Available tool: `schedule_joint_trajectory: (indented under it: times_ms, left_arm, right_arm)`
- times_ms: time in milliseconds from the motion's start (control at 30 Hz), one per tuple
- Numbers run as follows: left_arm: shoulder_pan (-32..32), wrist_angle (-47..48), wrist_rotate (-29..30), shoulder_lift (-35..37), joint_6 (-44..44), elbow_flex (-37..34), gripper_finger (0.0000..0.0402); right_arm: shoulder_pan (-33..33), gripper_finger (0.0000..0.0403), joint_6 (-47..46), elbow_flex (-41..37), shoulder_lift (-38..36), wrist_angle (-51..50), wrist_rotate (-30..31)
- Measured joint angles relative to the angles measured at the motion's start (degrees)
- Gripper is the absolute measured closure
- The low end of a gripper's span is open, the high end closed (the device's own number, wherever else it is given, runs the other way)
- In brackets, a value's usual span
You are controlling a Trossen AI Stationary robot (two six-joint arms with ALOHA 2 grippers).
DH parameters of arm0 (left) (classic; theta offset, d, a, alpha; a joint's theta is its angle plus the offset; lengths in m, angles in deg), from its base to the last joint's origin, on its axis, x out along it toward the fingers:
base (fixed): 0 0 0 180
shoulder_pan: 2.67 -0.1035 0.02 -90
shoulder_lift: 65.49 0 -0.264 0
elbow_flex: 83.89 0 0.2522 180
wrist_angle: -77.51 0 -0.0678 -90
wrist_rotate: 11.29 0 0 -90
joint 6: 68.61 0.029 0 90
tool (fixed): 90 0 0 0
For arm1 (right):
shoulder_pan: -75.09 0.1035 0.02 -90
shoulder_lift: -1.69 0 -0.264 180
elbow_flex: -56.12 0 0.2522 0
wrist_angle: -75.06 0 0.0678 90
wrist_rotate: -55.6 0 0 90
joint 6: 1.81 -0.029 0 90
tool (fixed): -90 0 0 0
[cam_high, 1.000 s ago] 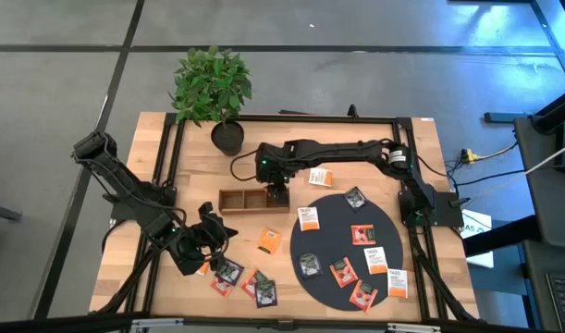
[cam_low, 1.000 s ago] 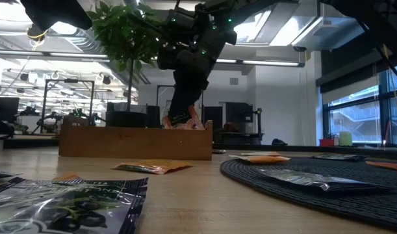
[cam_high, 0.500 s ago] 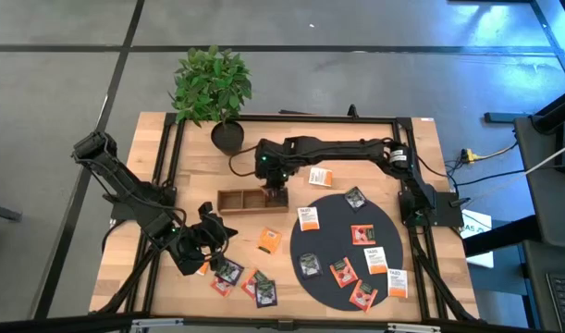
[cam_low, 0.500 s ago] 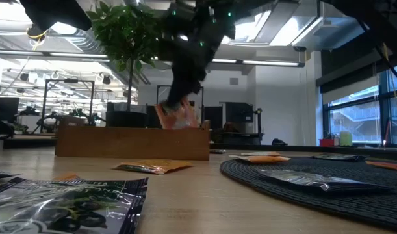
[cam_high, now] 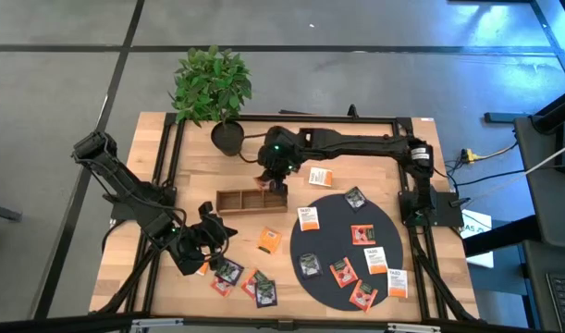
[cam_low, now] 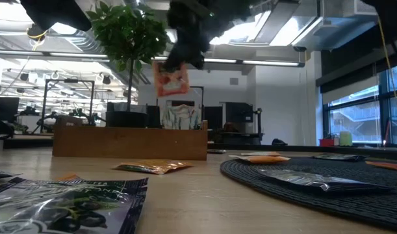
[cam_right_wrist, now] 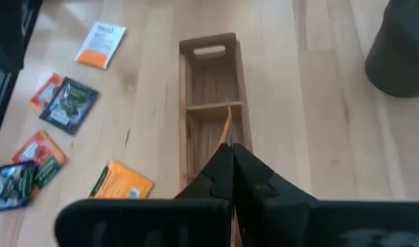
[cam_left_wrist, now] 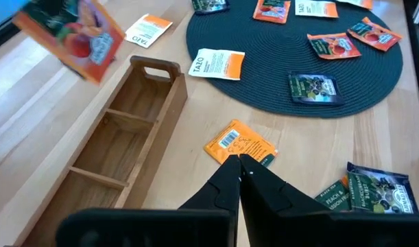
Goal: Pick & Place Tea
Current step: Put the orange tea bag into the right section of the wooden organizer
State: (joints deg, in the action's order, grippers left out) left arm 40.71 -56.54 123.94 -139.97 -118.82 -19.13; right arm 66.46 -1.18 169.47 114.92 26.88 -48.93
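Right gripper (cam_low: 185, 55) holds a red-orange sachet (cam_low: 171, 79) above the wooden tray (cam_high: 252, 200).

The right jaws are clamped on the sachet's top edge; it hangs clear over the tray's end compartment. The left gripper (cam_left_wrist: 239, 159) waits, jaws closed and empty, over loose sachets (cam_high: 245, 280) near the counter (cam_high: 157, 143) front edge. More sachets (cam_high: 366, 259) lie on the black mat (cam_high: 393, 222).

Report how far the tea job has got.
Done: nothing visibly in the wooden tray yet. In hand: the right pincer is shut on a red-orange sachet above the tray. Left: sachets scattered on the black mat and table; the left pincer waits shut over the table's left side.
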Motion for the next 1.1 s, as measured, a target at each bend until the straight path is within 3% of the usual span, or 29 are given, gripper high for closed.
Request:
schedule_joint_trajectory:
  times_ms: [233, 433, 600, 1100]
  left_arm:
    - [0.0, 1.0, 0.4, 0.0, 0.5, 0.0, 0.0394]
    - [-0.2, 1.3, 0.9, 0.0, 0.5, 0.0, 0.0394]
    - [-0.2, 1.3, 0.9, 0.0, 0.5, 0.0, 0.0394]
    - [-0.2, 1.5, 1.4, 0.0, 0.5, 0.0, 0.0394]
  right_arm:
    - [-1.1, 0.0401, -3.6, -16.3, -7.0, 17.4, 0.0]
    - [-0.5, 0.0401, -0.4, -24.8, -7.3, 26.9, 1.6]
    - [-0.1, 0.0400, -0.1, -28.9, -6.8, 31.5, 5.3]
    - [-0.1, 0.0386, 1.3, -30.8, -6.4, 33.4, 5.6]
